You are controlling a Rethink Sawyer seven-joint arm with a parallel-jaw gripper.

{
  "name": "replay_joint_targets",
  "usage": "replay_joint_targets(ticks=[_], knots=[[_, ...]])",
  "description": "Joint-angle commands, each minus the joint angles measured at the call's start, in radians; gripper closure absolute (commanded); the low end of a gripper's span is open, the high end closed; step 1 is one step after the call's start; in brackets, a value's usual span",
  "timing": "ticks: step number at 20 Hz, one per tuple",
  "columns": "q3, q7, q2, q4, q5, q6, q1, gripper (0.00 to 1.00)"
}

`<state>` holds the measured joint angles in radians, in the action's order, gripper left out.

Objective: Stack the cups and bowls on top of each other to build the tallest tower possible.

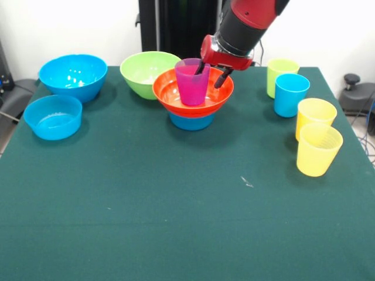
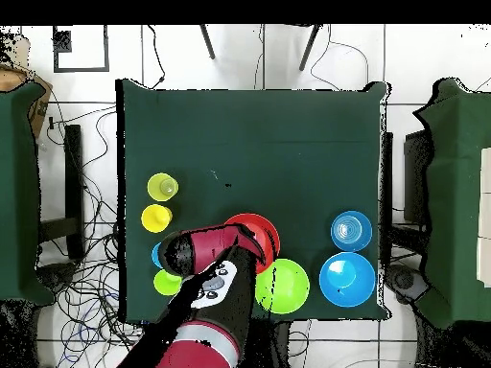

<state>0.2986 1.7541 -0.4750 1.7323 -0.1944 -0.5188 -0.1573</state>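
Front view: camera sits across the worktop (image 1: 176, 222) from the robot, raised, angled down, facing the pedestal side. Close in; near corners cropped, far edge near the top, arm (image 1: 246, 26) coming in from above.

Overhead view: camera high up, straight down, robot base at bottom. Far off; whole worktop (image 2: 288, 134) fits, with floor, cables and neighbouring tables around.

Shared: the worktop and everything on it, turned half round. The orange bowl (image 1: 176, 96) at the far edge in front sits near the bottom edge overhead (image 2: 264, 230).

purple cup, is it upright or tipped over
Upright. In the front view the purple cup stands mouth up inside the orange bowl, its rim level, with one of the gripper's fingers inside the rim.
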Motion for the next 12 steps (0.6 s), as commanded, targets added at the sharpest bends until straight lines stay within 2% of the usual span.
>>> replay_joint_targets(ticks=[1, 12], knots=[[-0.092, 0.114, 0.01, -0.023, 0.036, -0.074, 0.019, 0.0], [-0.078, 0.118, -0.009, -0.026, 0.037, -0.123, 0.008, 0.0]])
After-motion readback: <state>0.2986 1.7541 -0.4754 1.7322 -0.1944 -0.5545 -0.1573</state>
